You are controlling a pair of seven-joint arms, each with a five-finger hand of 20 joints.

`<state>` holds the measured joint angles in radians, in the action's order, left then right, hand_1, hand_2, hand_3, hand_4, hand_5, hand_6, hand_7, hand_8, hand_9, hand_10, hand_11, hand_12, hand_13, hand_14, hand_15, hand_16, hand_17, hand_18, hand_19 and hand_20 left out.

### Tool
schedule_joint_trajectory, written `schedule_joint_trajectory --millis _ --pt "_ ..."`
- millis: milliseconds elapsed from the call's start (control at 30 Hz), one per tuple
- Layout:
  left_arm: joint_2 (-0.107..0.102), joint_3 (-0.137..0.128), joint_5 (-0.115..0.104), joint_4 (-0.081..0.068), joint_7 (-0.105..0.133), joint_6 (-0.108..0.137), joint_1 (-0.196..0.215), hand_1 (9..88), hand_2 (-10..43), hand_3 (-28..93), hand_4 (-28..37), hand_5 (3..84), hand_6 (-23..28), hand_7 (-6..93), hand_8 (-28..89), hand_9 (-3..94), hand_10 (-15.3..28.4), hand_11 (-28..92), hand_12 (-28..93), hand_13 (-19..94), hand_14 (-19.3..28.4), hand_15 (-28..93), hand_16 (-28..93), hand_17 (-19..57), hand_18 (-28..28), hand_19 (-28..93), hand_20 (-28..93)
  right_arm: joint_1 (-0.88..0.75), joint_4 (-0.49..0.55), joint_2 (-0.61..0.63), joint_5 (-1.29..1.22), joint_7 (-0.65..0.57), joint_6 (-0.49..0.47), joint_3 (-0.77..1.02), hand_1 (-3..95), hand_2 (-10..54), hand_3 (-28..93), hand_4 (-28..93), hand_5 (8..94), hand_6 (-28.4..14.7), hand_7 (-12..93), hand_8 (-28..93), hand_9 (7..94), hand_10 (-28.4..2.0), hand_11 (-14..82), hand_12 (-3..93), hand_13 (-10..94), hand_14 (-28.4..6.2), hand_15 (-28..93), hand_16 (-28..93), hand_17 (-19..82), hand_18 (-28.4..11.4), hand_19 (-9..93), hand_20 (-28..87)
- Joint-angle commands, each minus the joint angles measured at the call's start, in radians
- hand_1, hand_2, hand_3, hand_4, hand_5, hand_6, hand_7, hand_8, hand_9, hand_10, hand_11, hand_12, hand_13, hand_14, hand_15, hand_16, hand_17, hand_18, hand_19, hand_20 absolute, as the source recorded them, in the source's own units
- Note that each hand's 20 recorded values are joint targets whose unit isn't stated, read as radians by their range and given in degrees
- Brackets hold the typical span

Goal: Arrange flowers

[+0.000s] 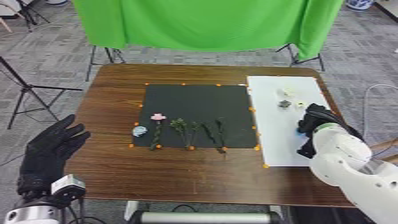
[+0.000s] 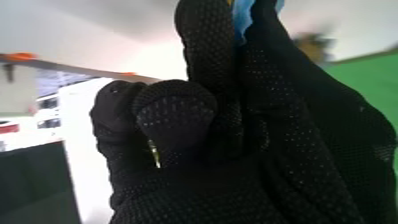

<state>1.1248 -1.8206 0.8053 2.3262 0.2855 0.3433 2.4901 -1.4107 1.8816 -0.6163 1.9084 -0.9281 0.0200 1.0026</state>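
One black mat (image 1: 197, 102) has on it one pink flower (image 1: 158, 117); right of it, the right hand (image 1: 322, 117) pinches one blue thing (image 2: 242, 20); left of it, the left hand (image 1: 44, 159) is relaxed, empty.

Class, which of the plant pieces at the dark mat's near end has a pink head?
The flower between the pale blue bloom and the green sprigs. Its pink head tops a stem; the bloom is bluish, and the sprigs show no pink.

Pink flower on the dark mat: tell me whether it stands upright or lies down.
Lying down: in the head view, the pink flower has its stem stretched along the surface of the dark mat.
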Motion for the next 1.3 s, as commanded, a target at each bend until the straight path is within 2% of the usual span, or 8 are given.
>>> schedule_joint_trajectory --millis 33,300,367,467,633,933,1033,1300 --pt "0.006 -0.009 -0.001 0.011 0.002 0.014 0.026 25.4 3.9 83 -18.6 43.0 11.7 15.6 -10 40.0 20.2 28 10 31 27.2 53 -10 -5.7 24.6 65 -7 0.071 0.091 -0.074 0.032 0.062 -0.007 0.003 53.2 -9.5 80 -28 82.0 -1.7 31 2 90.5 -7.3 26.8 32.9 84 -4.8 76 17 42 -26.1 93 46" --pt "0.012 -0.022 0.006 0.015 -0.012 0.006 0.029 25.5 3.8 83 -18.6 43.0 11.8 15.6 -10 40.0 20.2 28 10 31 27.3 53 -10 -5.7 24.5 65 -7 0.213 0.118 -0.203 0.011 0.124 -0.051 -0.099 53.4 -9.5 81 -28 82.4 -1.8 30 3 90.7 -7.8 27.0 33.0 84 -4.7 76 18 43 -26.2 93 47" --pt "0.007 -0.017 0.002 0.014 -0.008 0.012 0.029 25.5 3.9 83 -18.7 43.0 11.8 15.5 -10 40.0 20.2 28 10 31 27.3 53 -10 -5.7 24.5 65 -6 0.266 0.1 -0.24 0.007 0.139 -0.046 -0.153 53.4 -9.5 81 -28 82.5 -1.9 30 3 90.7 -7.6 27.0 33.0 84 -4.7 76 18 43 -25.9 93 47" --pt "0.012 -0.02 0.01 0.013 -0.03 0.004 0.017 25.5 3.9 83 -18.7 43.0 11.8 15.5 -10 40.0 20.1 28 10 31 27.3 53 -10 -5.7 24.5 65 -6 0.338 0.054 -0.326 0.009 0.156 -0.061 -0.217 53.4 -9.5 81 -28 82.5 -1.9 30 3 90.7 -7.6 27.0 33.0 84 -4.7 76 18 44 -25.8 93 47" --pt "0.003 -0.022 0.014 0.015 -0.031 -0.003 0.013 25.5 3.9 83 -18.7 43.0 11.8 15.5 -10 40.0 20.1 28 10 31 27.3 53 -10 -5.7 24.5 65 -6 0.469 -0.03 -0.415 0.001 0.154 -0.027 -0.373 53.4 -9.5 81 -28 82.6 -1.9 29 3 90.7 -7.7 27.0 33.1 84 -4.8 76 18 44 -25.6 93 47" --pt "0.005 -0.016 0.024 -0.001 -0.067 -0.025 -0.036 25.5 3.9 83 -18.7 43.0 11.8 15.5 -10 40.0 20.2 28 10 31 27.3 53 -10 -5.7 24.5 65 -6 0.485 -0.14 -0.522 -0.022 0.142 -0.003 -0.437 53.2 -9.5 81 -28 82.3 -1.8 30 3 90.1 -7.1 27.4 33.4 83 -5.0 76 19 43 -25.1 93 47" --pt "0.005 -0.015 0.021 -0.003 -0.064 -0.022 -0.038 25.5 3.9 83 -18.6 43.0 11.8 15.5 -10 40.0 20.1 28 10 31 27.3 53 -10 -5.7 24.5 65 -6 0.494 -0.159 -0.547 -0.027 0.134 0.018 -0.466 53.1 -9.5 81 -28 82.1 -1.8 30 3 90.0 -7.1 27.5 33.3 83 -5.0 76 19 43 -25.1 93 47" --pt "0.002 -0.001 0.027 -0.02 -0.08 -0.047 -0.078 25.4 3.9 84 -18.6 43.0 11.8 15.5 -10 40.0 20.2 28 10 31 27.2 53 -10 -5.7 24.5 65 -6 0.493 -0.182 -0.581 -0.033 0.139 0.048 -0.526 52.7 -9.5 81 -28 81.7 -1.5 31 3 89.8 -7.0 28.0 33.1 83 -5.1 76 19 43 -25.1 93 46"
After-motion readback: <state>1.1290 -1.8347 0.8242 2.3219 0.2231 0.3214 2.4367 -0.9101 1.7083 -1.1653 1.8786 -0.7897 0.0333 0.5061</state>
